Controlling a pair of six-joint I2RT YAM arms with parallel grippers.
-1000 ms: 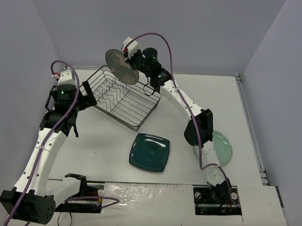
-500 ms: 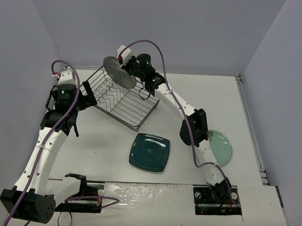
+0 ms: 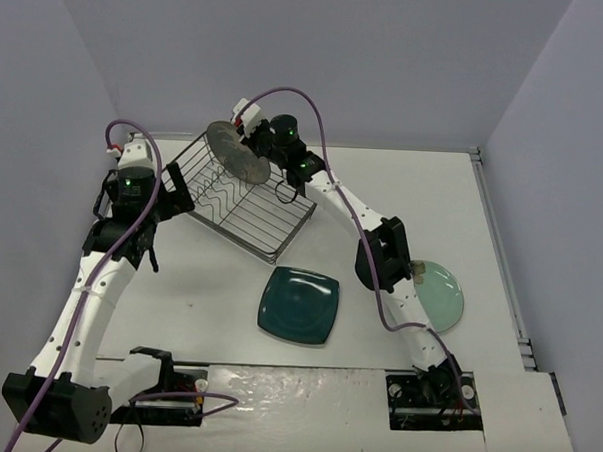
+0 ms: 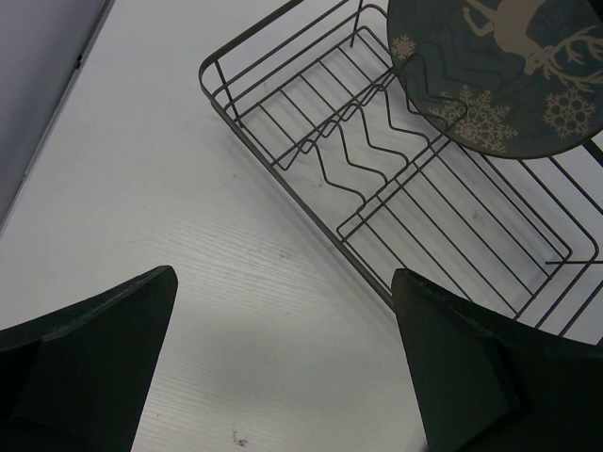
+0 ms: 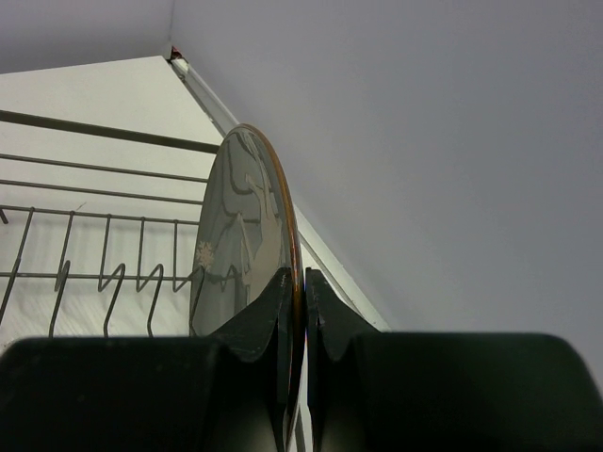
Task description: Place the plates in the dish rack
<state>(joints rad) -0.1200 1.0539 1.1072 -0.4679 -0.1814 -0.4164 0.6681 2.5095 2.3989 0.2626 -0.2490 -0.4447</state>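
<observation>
As left pincer (image 4: 285, 282) gapes, right pincer (image 5: 300, 279) pinches deer plate (image 5: 240, 235).

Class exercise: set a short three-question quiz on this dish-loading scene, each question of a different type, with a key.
1. True or false: the teal plate lies flat on the table, outside the rack.
2. Which end effector grips the deer plate? A left, B right, C neither.
3. How many plates lie on the table?
Key: 1 true; 2 B, the right end effector; 3 two, the teal one and the mint plate.
</observation>
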